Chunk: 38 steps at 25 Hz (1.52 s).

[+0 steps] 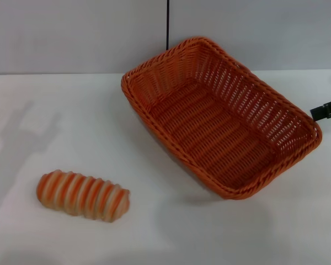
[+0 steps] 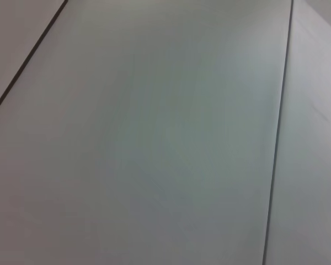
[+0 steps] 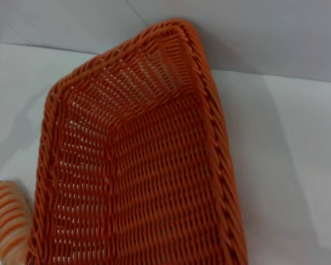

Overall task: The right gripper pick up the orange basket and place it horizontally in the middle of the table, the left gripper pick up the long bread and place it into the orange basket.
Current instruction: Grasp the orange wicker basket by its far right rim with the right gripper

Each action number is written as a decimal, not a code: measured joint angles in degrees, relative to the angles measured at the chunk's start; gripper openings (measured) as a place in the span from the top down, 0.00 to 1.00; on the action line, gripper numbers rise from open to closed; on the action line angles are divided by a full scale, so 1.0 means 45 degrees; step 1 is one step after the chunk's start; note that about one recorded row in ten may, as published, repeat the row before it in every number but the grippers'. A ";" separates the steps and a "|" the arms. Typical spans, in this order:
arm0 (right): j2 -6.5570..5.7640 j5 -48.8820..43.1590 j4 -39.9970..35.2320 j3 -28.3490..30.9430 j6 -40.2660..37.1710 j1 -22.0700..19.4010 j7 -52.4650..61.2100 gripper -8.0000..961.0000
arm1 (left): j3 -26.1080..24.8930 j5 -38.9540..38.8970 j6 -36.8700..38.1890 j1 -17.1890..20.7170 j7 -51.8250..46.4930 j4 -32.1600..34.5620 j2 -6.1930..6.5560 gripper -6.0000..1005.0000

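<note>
Here, orange basket (image 1: pixel 220 118) long axis diagonal, long bread (image 1: pixel 83 195) nearly crosswise

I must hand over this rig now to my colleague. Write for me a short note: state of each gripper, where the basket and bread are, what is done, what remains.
Right gripper: at the orange basket's right end by the rim; only a small black part shows, so the grip cannot be confirmed.
Left gripper: not in view; its wrist camera shows only plain pale surfaces.
Orange basket: right of centre on the table, lying diagonally, empty.
Long bread: flat on the table, front left, apart from the basket.
Done: nothing confirmed; basket is not yet horizontal in the middle.
Left: position the basket, then put the bread in it.
</note>
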 joint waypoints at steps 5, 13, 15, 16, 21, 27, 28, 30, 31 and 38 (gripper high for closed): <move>0.0260 -0.0005 0.0055 -0.0224 0.0248 0.0136 -0.0004 0.35 | 0.0011 0.0001 -0.0097 -0.0046 0.0000 0.0000 0.0000 0.17; 0.0585 -0.0014 0.0127 -0.0432 0.0662 0.0319 0.0024 0.35 | -0.0010 -0.0004 -0.0214 -0.0093 -0.0001 0.0000 0.0019 0.17; 0.0710 -0.0028 0.0137 -0.0510 0.0907 0.0319 0.0059 0.35 | -0.0030 -0.0018 -0.0253 -0.0094 -0.0001 0.0000 0.0020 0.17; 0.0760 -0.0030 0.0142 -0.0524 0.1007 0.0314 0.0062 0.35 | -0.0042 -0.0028 -0.0292 -0.0094 -0.0001 0.0000 0.0020 0.17; 0.0975 -0.0040 0.0156 -0.0528 0.1290 0.0292 0.0063 0.35 | -0.0064 -0.0040 -0.0358 -0.0094 -0.0001 0.0000 0.0020 0.17; 0.1167 -0.0067 0.0157 -0.1104 0.1463 0.0316 0.0078 0.35 | -0.0070 -0.0062 -0.0465 -0.0112 -0.0002 0.0021 0.0038 0.17; 0.1172 -0.0071 0.0157 -0.1166 0.1476 0.0297 0.0090 0.35 | -0.0070 -0.0070 -0.0484 -0.0112 -0.0001 0.0025 0.0038 0.17; 0.1175 -0.0080 0.0165 -0.1225 0.1484 0.0247 0.0107 0.35 | -0.0070 -0.0070 -0.0484 -0.0112 -0.0001 0.0025 0.0038 0.17; 0.1176 -0.0086 0.0156 -0.1226 0.1487 0.0207 0.0144 0.40 | -0.0070 -0.0090 -0.0520 -0.0113 -0.0001 0.0032 0.0038 0.17; 0.1175 -0.0048 -0.0146 -0.1092 0.1509 -0.0202 0.0221 0.62 | -0.0070 -0.0094 -0.0597 -0.0127 -0.0002 0.0063 0.0040 0.17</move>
